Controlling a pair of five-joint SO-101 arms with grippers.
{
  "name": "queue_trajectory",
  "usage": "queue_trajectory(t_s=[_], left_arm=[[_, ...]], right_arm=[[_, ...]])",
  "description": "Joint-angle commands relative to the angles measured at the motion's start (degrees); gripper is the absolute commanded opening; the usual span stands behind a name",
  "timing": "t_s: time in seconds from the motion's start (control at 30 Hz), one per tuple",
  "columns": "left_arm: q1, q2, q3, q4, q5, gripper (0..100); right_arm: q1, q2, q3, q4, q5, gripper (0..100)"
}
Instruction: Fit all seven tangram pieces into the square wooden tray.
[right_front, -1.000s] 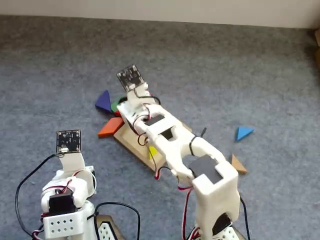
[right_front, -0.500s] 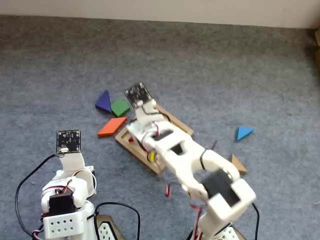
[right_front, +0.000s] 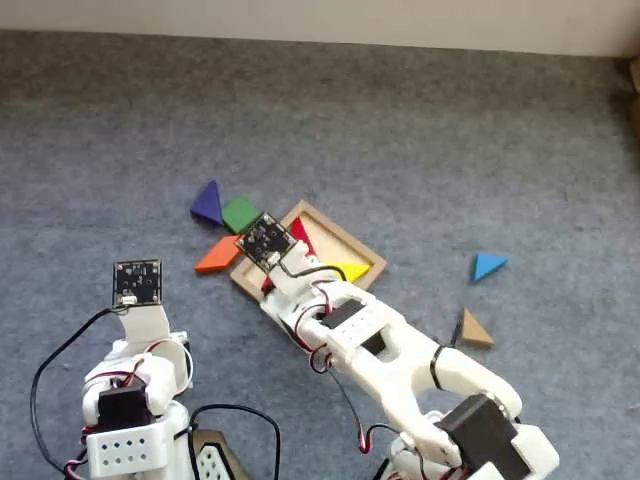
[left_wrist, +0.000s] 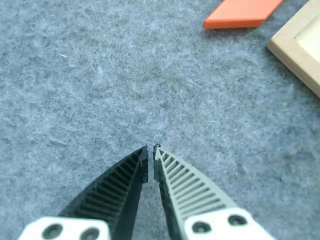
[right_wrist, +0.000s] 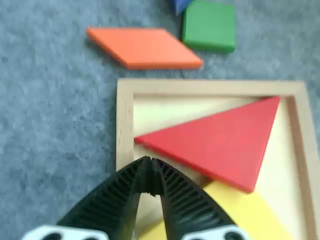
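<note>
**Looking down at the puzzle: two pieces in, five out**

Picture the grey surface (right_front: 450, 130) from above as a clock, with 12 at the far side.

The square wooden tray (right_front: 345, 232) lies near the middle, turned so that one corner points to 12. Two pieces lie inside it. The red triangle (right_front: 300, 236) is at the tray's 11 o'clock side. The yellow triangle (right_front: 352, 270) is at its 3 o'clock side. The red one and the yellow one touch each other.

Five pieces lie outside the tray. The orange piece (right_front: 222, 255) is just beside the tray at 9 o'clock. The green square (right_front: 240, 213) is near the tray at 10 o'clock, and the dark blue triangle (right_front: 208, 201) is just beside the green square, a bit farther out. The light blue triangle (right_front: 488, 265) lies well apart at 3 o'clock. The brown triangle (right_front: 475, 330) lies well apart at 4 o'clock.

The right pincer (right_wrist: 150, 162) hangs over the tray's 8 o'clock side, just inside the rim and close to the red triangle. It is pressed together.

The left pincer (left_wrist: 150, 150) is at 8 o'clock from the tray, over bare grey surface. It is pressed together too. The orange piece and a corner of the tray lie ahead of it.
</note>
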Motion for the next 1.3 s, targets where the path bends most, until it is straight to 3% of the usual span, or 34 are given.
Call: queue_trajectory(t_s=[0.0,0.57,0.83,1.03,1.27], left_arm=[[-0.4,-1.9,1.1,0.2,0.0,4],[-0.4,-1.9,1.1,0.2,0.0,4],[-0.4,-1.9,1.1,0.2,0.0,4],[-0.4,-1.9,1.1,0.2,0.0,4],[-0.4,-1.9,1.1,0.2,0.0,4]], right_arm=[[0.6,-2.6,-0.8,9.4,1.1,0.5],[-1.2,-1.6,-16.1,9.2,0.8,0.5],[-2.9,11.4,-17.3,-1.5,0.8,0.5],[-1.1,12.6,-16.7,-2.7,0.8,0.5],[2.8,6.1,-12.2,12.7,0.9,0.5]])
